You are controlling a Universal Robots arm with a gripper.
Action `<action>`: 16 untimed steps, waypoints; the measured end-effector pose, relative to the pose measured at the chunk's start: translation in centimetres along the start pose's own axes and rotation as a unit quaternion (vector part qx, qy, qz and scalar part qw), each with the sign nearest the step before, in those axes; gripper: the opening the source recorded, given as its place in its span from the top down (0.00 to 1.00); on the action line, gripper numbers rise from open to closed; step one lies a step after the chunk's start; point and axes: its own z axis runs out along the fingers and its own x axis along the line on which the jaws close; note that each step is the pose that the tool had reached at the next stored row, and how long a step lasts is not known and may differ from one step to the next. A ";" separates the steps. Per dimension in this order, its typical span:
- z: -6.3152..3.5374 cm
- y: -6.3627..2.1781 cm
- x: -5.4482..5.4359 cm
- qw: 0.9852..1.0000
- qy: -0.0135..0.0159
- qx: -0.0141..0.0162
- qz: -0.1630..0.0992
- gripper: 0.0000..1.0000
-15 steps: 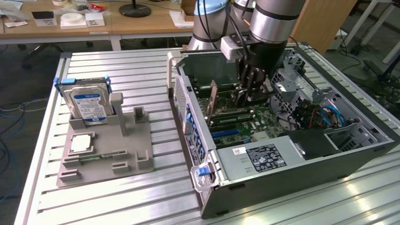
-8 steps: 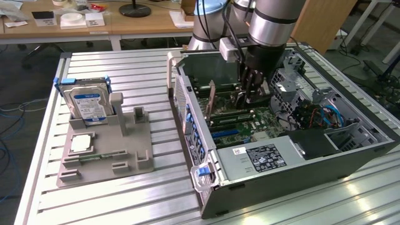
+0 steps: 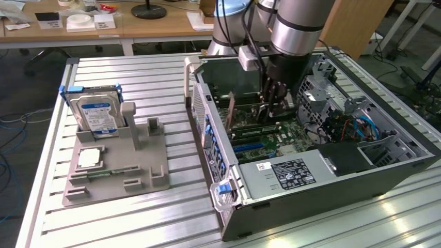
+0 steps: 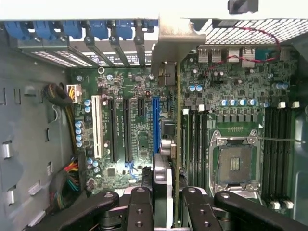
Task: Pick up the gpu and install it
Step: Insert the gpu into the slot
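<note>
The gpu (image 4: pixel 178 120) appears edge-on in the wrist view as a thin brownish-green card, with its metal bracket (image 4: pixel 174 41) toward the case's rear wall. It hangs over the motherboard (image 4: pixel 130 91), just beside the long blue slot (image 4: pixel 155 125). Whether it touches the board I cannot tell. My gripper (image 4: pixel 167 211) is shut on the card's near end, with black fingers (image 4: pixel 140 207) on either side of it. In the exterior view the gripper (image 3: pixel 276 111) reaches down into the open PC case (image 3: pixel 331 181), and the card's brown edge (image 3: pixel 232 106) stands upright.
A grey fixture (image 3: pixel 117 160) on the exterior view's left holds a silver hard drive (image 3: pixel 96 111) and a small square chip (image 3: pixel 90 157). Inside the case are the power supply (image 3: pixel 289 173), the CPU socket (image 4: pixel 236 163), memory slots (image 4: pixel 276 154) and blue cables (image 3: pixel 362 126).
</note>
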 end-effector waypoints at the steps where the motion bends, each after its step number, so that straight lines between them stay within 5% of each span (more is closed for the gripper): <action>1: 0.16 0.01 0.0 1.000 0.000 0.000 0.005 0.72; 7: 0.65 0.00 1.0 1.000 -0.001 0.000 0.010 0.72; 16: 2.09 0.46 1.0 1.000 -0.002 0.000 0.009 0.72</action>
